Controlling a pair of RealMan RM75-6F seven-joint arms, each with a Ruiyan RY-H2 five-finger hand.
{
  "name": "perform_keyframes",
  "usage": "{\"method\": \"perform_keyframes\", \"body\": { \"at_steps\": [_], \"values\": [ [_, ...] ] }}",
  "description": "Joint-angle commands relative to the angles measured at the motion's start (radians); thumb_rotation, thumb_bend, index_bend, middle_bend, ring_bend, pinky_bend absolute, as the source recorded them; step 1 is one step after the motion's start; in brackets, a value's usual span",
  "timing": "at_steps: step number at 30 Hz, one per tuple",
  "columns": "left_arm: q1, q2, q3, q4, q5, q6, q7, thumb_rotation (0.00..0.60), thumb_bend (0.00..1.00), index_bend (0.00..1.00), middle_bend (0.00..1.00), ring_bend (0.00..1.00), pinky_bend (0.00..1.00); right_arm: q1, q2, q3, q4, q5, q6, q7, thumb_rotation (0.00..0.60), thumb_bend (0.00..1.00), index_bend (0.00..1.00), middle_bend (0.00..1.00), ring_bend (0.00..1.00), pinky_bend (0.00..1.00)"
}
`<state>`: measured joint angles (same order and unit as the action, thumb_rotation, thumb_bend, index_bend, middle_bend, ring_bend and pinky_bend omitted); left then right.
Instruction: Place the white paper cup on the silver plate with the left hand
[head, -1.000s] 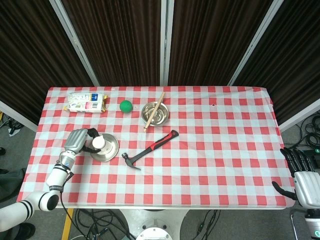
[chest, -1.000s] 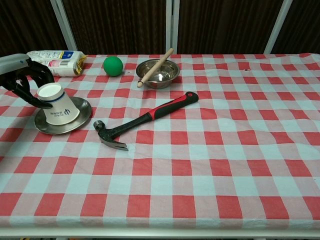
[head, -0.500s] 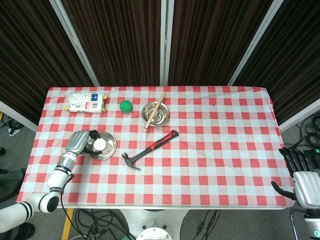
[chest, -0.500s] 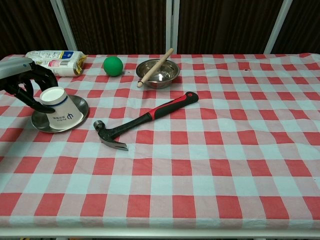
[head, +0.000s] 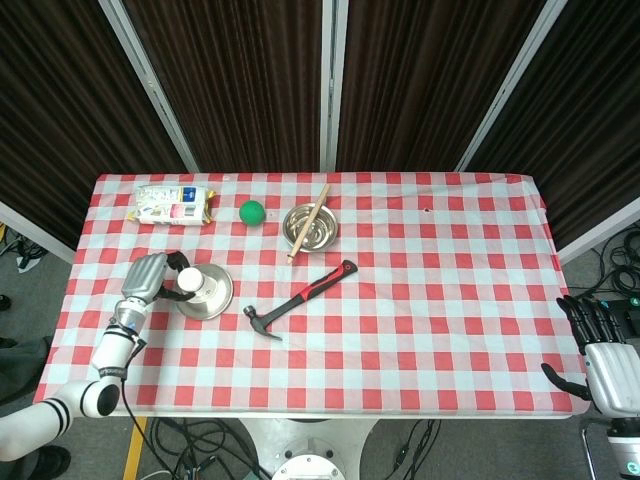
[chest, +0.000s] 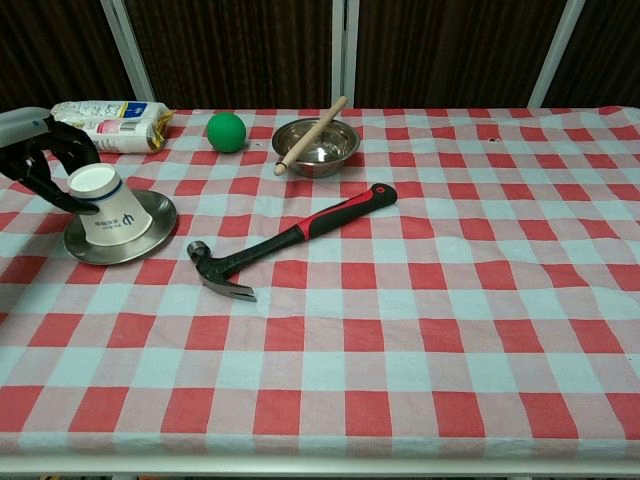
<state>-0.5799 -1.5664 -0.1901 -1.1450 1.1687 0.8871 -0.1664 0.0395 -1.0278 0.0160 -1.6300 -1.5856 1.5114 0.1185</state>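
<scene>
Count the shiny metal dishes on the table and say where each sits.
2. The silver plate sits at the left edge under the white paper cup; the steel bowl is near the back, a wooden stick leaning across it.

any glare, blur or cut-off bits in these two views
Head view: sharp and evenly lit, soft shadows only; the right hand sits at the frame's lower right corner. Chest view: ceiling light reflects off the steel bowl and the silver plate rim; the left hand is cropped by the left edge beside the white paper cup.
</scene>
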Motion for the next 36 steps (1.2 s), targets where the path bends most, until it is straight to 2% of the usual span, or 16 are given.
{"method": "perform_keyframes", "body": {
  "at_steps": [1, 5, 14, 22, 26, 29, 32, 36],
  "values": [
    [0.014, 0.025, 0.026, -0.068, 0.044, 0.015, -0.006, 0.6, 0.08, 0.49, 0.5, 0.39, 0.56, 0.001, 0.0, 0.001, -0.001, 0.0, 0.001, -0.001, 0.6, 0.12, 0.0, 0.07, 0.0, 0.0],
    [0.011, 0.024, 0.028, -0.078, 0.044, 0.012, -0.003, 0.6, 0.08, 0.49, 0.5, 0.39, 0.56, 0.0, 0.001, 0.003, 0.001, 0.003, 0.002, 0.001, 0.6, 0.12, 0.0, 0.07, 0.0, 0.0],
    [-0.004, -0.018, -0.027, 0.035, -0.043, -0.014, 0.0, 0.6, 0.08, 0.49, 0.5, 0.39, 0.56, 0.0, 0.001, 0.003, 0.002, 0.004, 0.002, 0.005, 0.6, 0.12, 0.0, 0.07, 0.0, 0.0],
    [0.025, 0.03, -0.027, -0.046, -0.003, 0.042, -0.035, 0.6, 0.08, 0.49, 0.5, 0.39, 0.56, -0.003, 0.002, 0.003, 0.003, -0.002, 0.012, 0.009, 0.6, 0.12, 0.0, 0.07, 0.0, 0.0],
    [0.019, 0.056, -0.061, -0.056, -0.011, 0.057, -0.052, 0.6, 0.08, 0.49, 0.5, 0.39, 0.56, -0.005, 0.003, 0.002, 0.007, -0.004, 0.017, 0.013, 0.6, 0.12, 0.0, 0.07, 0.0, 0.0],
    [-0.002, 0.048, -0.095, -0.005, -0.057, 0.036, -0.043, 0.6, 0.08, 0.48, 0.5, 0.39, 0.55, -0.008, 0.001, 0.0, 0.011, -0.005, 0.02, 0.017, 0.6, 0.12, 0.0, 0.07, 0.0, 0.0],
    [-0.043, 0.009, -0.127, 0.108, -0.14, -0.037, -0.016, 0.6, 0.08, 0.48, 0.49, 0.39, 0.54, -0.01, -0.001, -0.001, 0.014, -0.006, 0.022, 0.021, 0.6, 0.12, 0.0, 0.07, 0.0, 0.0],
    [-0.081, -0.041, -0.138, 0.221, -0.206, -0.123, 0.011, 0.6, 0.08, 0.45, 0.47, 0.34, 0.47, -0.016, -0.003, -0.003, 0.016, -0.002, 0.027, 0.023, 0.6, 0.12, 0.0, 0.07, 0.0, 0.0]
  ]
}}
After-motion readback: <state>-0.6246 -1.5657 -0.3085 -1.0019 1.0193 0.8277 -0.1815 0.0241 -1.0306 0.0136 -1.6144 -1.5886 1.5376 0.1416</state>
